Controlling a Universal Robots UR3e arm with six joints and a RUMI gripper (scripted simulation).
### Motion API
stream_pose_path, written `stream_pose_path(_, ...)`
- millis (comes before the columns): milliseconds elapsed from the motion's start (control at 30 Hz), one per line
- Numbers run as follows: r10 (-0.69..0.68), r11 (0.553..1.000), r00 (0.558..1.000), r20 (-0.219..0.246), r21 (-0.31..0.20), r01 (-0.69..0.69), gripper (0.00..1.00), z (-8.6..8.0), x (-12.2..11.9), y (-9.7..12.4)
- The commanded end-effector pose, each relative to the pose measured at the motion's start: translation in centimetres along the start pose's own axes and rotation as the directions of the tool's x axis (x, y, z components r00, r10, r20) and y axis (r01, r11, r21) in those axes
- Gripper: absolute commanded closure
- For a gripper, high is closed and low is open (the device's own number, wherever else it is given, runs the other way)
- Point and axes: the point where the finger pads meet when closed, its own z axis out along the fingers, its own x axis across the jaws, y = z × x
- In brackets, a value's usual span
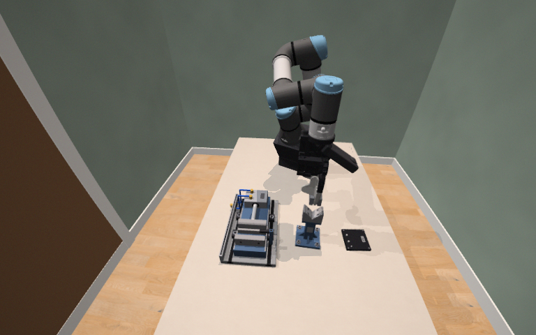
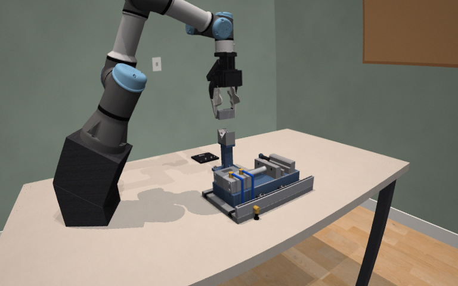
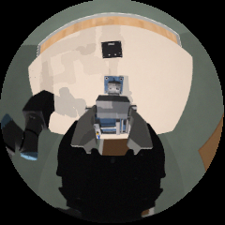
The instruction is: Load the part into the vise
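My gripper (image 1: 315, 197) (image 2: 225, 112) is shut on the grey part (image 2: 226, 114) (image 3: 112, 107), gripped by its ends. It holds the part level in the air above the V-block (image 1: 313, 217) (image 2: 229, 139), with a gap between them. I cannot make out which way the milled slot faces. The vise stands open beside the V-block, with its moving jaw (image 1: 252, 225) (image 2: 266, 168) on the cylinder rod and its fixed jaw (image 1: 249, 239) (image 2: 284, 161) at the far end. The work stop (image 2: 265, 157) shows by the jaws. The low bars are mostly hidden.
The black infeed plate (image 1: 355, 239) (image 2: 204, 157) (image 3: 112, 50) lies on the other side of the V-block from the vise and bears no part. The air cylinder (image 1: 256, 198) (image 2: 232, 179) has blue hoses. A grey rail (image 2: 275, 196) runs along the vise's outer side.
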Motion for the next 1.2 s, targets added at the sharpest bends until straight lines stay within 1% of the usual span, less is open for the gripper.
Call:
stream_pose_path(0, 0.000, 1.000, 1.000, -0.002, 0.000, 0.000, 1.00, -0.71, 0.09, 0.00)
stream_pose_path(333, 0.000, 1.000, 1.000, -0.002, 0.000, 0.000, 1.00, -1.37, 0.09, 0.00)
stream_pose_path(1167, 0.005, 1.000, 1.000, -0.002, 0.000, -0.005, 1.00, -1.45, 0.12, 0.05)
